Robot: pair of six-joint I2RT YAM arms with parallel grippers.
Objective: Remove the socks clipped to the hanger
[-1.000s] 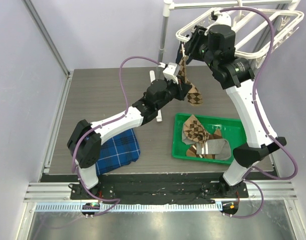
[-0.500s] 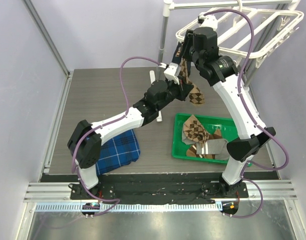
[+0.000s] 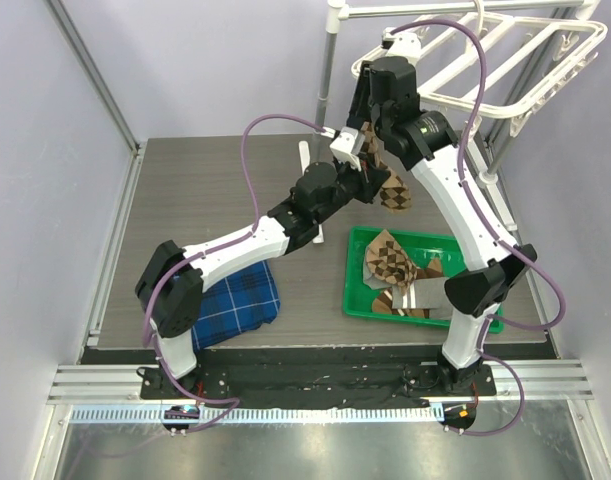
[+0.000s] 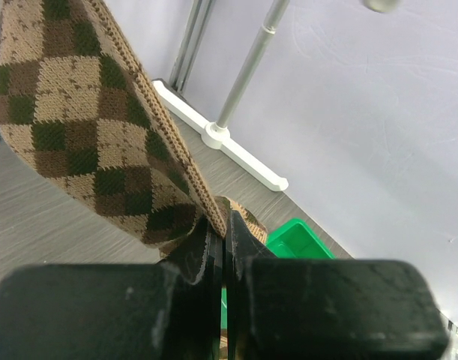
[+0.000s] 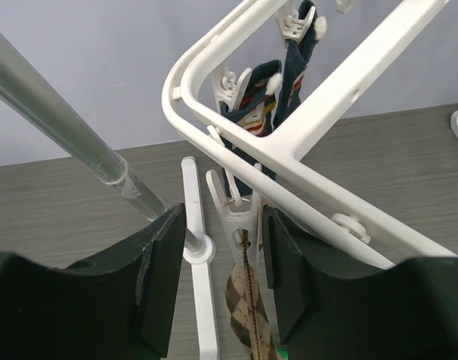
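The argyle sock (image 4: 79,127) hung from a white clip (image 5: 240,214) at the near left corner of the hanger (image 5: 348,86), which sat high at the far right of the table (image 3: 205,190). The left gripper (image 4: 226,238) was clenched on the sock's lower part, its fingers pressed together with the knit caught between them. The right gripper (image 5: 223,225) was at the clip from the side, released, with one finger on each side. The right-hand finger looked to be touching the clip and the left-hand one stood a little apart from it. The hanger's crossbars ran close over the clip, and dark navy socks (image 5: 292,64) dangled from clips just beyond it. The upright metal pole (image 5: 71,135) rose just left of the right gripper, with its white foot (image 4: 236,154) on the table below. Nearer, on the right, a green tray (image 3: 415,234) held loose socks (image 3: 395,260), argyle and grey with white bands. A folded blue plaid cloth (image 3: 235,305) lay at the near left, partly under the left arm
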